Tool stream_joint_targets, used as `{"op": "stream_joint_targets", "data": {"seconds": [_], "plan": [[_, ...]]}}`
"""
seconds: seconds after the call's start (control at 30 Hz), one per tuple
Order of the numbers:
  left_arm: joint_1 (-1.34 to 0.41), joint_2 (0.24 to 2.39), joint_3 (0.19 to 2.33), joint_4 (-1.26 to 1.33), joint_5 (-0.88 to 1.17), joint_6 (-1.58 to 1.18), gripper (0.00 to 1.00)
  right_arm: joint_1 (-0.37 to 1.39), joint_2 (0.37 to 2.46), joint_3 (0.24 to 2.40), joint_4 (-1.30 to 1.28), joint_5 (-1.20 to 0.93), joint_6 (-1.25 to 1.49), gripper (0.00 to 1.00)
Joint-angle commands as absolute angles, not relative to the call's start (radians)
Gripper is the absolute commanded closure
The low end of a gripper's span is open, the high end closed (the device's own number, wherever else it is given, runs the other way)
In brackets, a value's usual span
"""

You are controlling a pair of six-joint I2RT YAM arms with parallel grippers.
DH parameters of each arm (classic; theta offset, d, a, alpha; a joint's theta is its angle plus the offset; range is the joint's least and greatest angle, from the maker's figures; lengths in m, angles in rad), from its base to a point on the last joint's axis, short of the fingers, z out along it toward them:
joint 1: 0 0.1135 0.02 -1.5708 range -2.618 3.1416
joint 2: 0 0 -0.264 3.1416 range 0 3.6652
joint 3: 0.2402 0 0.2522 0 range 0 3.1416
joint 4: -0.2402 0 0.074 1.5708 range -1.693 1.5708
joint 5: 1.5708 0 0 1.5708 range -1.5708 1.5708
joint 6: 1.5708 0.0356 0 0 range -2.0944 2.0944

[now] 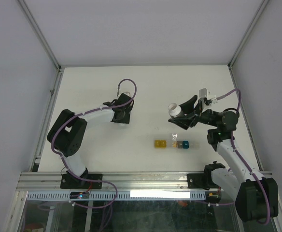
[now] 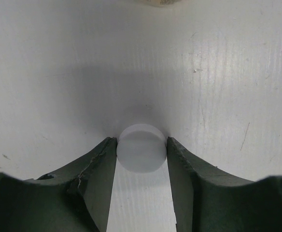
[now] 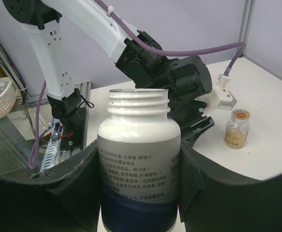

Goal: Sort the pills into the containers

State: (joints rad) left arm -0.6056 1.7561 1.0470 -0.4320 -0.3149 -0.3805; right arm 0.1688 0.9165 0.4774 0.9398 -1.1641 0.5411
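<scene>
Clamping open-necked white plastic bottle (image 3: pixel 138 145) in right hand (image 3: pixel 137 164), near yellow, clear and teal translucent cube boxes (image 1: pixel 172 144) on desk (image 1: pixel 131 87); pinching round white cap (image 2: pixel 141 154) in left hand (image 2: pixel 141 141); pouring done: cap to go back on bottle next.

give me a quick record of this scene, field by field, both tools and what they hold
left tool: shut on a white disc
right tool: shut on a white bottle, cap off
containers: box strip, yellow leftmost in the top view, both tools away from it
amber bottle: upright, standing free
</scene>
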Motion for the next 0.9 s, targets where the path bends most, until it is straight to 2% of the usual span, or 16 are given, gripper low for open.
{"op": "stream_joint_targets", "data": {"seconds": [0.0, 0.17, 0.27, 0.37, 0.53, 0.67, 0.87], "plan": [[-0.623, 1.761, 1.083, -0.452, -0.302, -0.387, 0.55, 0.17, 0.911, 0.511, 0.969, -1.164, 0.548, 1.0], [-0.63, 1.722, 1.077, -0.46, -0.268, -0.392, 0.67, 0.169, 0.902, 0.511, 0.96, -1.174, 0.534, 1.0], [-0.635, 1.635, 1.063, -0.446, -0.209, -0.402, 0.7, 0.167, 0.886, 0.52, 0.928, -1.219, 0.507, 1.0], [-0.636, 1.508, 1.016, -0.363, -0.07, -0.414, 0.71, 0.168, 0.845, 0.568, 0.722, -1.299, 0.366, 1.0], [-0.639, 1.251, 0.88, -0.075, 0.307, -0.486, 0.71, 0.165, 0.798, 0.652, 0.362, -1.4, 0.079, 1.0], [-0.641, 1.156, 0.797, 0.162, 0.562, -0.591, 0.71, 0.146, 0.763, 0.774, -0.095, -1.437, -0.26, 1.0], [-0.673, 1.16, 0.716, 0.559, 0.745, -0.788, 0.71, 0.116, 0.726, 0.755, -0.165, -1.443, -0.27, 1.0]]}}
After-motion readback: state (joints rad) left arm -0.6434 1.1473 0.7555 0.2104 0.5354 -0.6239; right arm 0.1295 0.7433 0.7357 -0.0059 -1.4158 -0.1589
